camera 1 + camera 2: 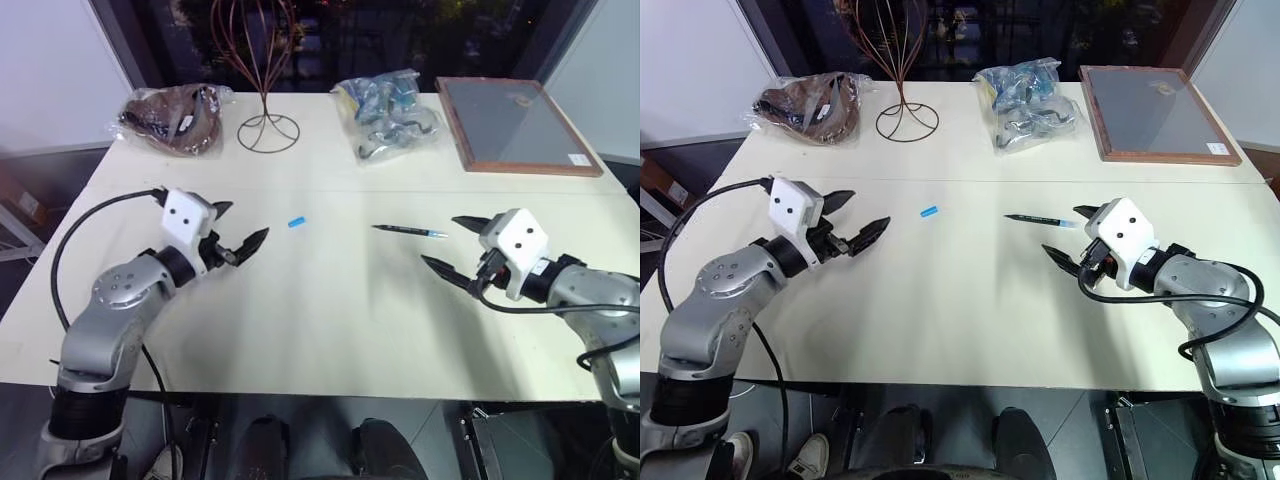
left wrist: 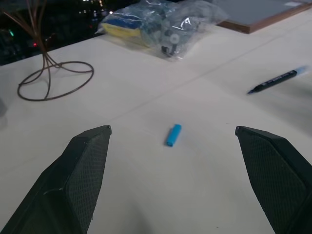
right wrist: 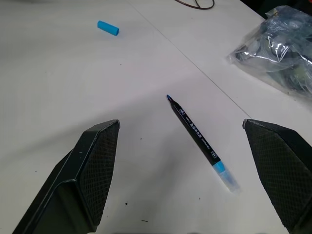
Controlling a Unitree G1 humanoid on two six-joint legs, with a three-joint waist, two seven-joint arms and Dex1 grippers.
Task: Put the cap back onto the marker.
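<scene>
Blue cap (image 1: 297, 222) lies free | marker (image 1: 410, 231) apart | left gripper (image 1: 238, 229), right gripper (image 1: 452, 244) both released, empty | advice: pinch each mid-body first.

**Even overhead light, dark window behind**

The pale worktop (image 1: 330, 320) is brightly and evenly lit from above, with soft, faint shadows under each tool and arm. Behind the far edge the window is dark, speckled with small points of light. The plastic bags (image 1: 390, 115) show glare on their creases. In the wrist views the near fingers (image 2: 78, 180) look slightly soft, and the far background blurs.
</scene>
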